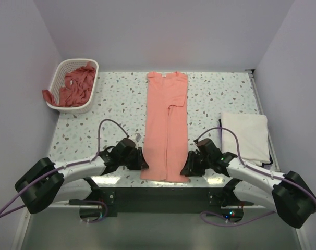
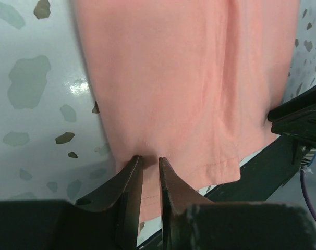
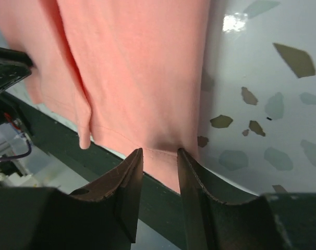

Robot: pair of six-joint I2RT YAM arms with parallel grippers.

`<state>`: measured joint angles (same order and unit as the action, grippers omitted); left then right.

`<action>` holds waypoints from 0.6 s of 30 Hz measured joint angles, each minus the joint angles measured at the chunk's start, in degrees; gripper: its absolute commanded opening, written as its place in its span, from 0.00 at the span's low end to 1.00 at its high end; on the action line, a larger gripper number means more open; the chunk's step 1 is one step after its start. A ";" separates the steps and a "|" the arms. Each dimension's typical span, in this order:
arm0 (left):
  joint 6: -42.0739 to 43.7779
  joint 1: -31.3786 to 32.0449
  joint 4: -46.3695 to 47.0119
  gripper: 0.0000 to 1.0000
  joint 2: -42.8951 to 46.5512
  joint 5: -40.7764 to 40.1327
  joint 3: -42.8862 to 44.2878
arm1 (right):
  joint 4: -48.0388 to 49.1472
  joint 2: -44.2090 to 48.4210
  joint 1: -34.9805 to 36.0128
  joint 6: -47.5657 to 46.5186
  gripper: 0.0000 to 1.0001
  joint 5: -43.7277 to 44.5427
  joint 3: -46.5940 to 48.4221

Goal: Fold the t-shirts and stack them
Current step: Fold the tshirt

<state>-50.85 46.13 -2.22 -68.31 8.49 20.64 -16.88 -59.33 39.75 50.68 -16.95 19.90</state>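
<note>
**At the Hem, Both Arms**

The pink t-shirt (image 1: 166, 125) is lying as a narrow strip along the middle of the table (image 1: 116, 99), with its hem at the near edge. The left gripper (image 2: 149, 159) is pinching the hem's left corner, and the right gripper (image 3: 159, 151) is part open at its right corner. A folded white t-shirt (image 1: 245, 136) is lying well apart, to the right.

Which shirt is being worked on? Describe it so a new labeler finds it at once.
On the speckled table, look down the centre line. The salmon-pink t-shirt lies there as a long flat strip, the left gripper and right gripper at its near hem. The other pink shirts sit crumpled in the basket far left; the folded shirt at right is white.
</note>
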 measured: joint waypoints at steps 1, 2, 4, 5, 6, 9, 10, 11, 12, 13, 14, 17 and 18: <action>-0.59 -0.15 1.55 0.24 0.24 0.83 -0.87 | 1.14 0.20 -0.22 1.07 0.38 -1.25 -1.14; -0.92 -0.17 2.93 0.24 0.55 1.22 -1.60 | 2.05 0.76 -0.17 1.46 0.38 -1.77 -1.70; -1.22 -0.22 4.42 0.24 0.57 1.81 -2.36 | 3.26 1.57 -0.13 2.27 0.38 -2.27 -2.80; -1.31 -0.24 4.85 0.24 0.57 2.01 -2.56 | 3.69 2.08 -0.17 2.54 0.38 -2.43 -3.19; -1.36 -0.24 4.96 0.24 0.57 2.12 -2.56 | 3.91 2.58 -0.15 2.69 0.38 -2.49 -3.52; -1.05 -0.24 4.59 0.24 0.57 2.23 -2.34 | 2.97 3.78 -0.15 2.71 0.38 -2.43 -3.65; -0.90 -0.24 3.96 0.24 0.59 2.19 -2.03 | 2.01 4.35 -0.13 2.60 0.38 -2.25 -3.56; -0.55 -0.24 2.71 0.24 0.61 2.10 -1.40 | 0.33 5.01 -0.11 2.34 0.38 -1.95 -3.10; -0.28 -0.24 1.51 0.25 0.74 1.84 -0.70 | -1.22 5.86 -0.11 2.05 0.39 -1.60 -2.60; 0.17 -0.24 -0.07 0.26 1.07 1.60 0.02 | -3.17 6.78 -0.11 1.68 0.39 -1.27 -1.79; 0.72 -0.24 -1.84 0.27 1.62 1.25 0.87 | -4.96 7.74 -0.11 1.29 0.39 -0.57 -0.81; 1.75 -0.24 -5.99 0.30 3.82 0.24 3.30 | -9.05 10.14 -0.11 0.28 0.39 0.72 2.03; 2.08 -0.24 -7.04 0.31 4.55 0.15 3.89 | -9.86 10.78 -0.11 0.00 0.39 1.01 2.75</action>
<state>-48.77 45.89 -9.26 -63.77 8.64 24.53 -26.74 -48.56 39.64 50.68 -15.94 22.65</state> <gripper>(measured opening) 0.289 0.390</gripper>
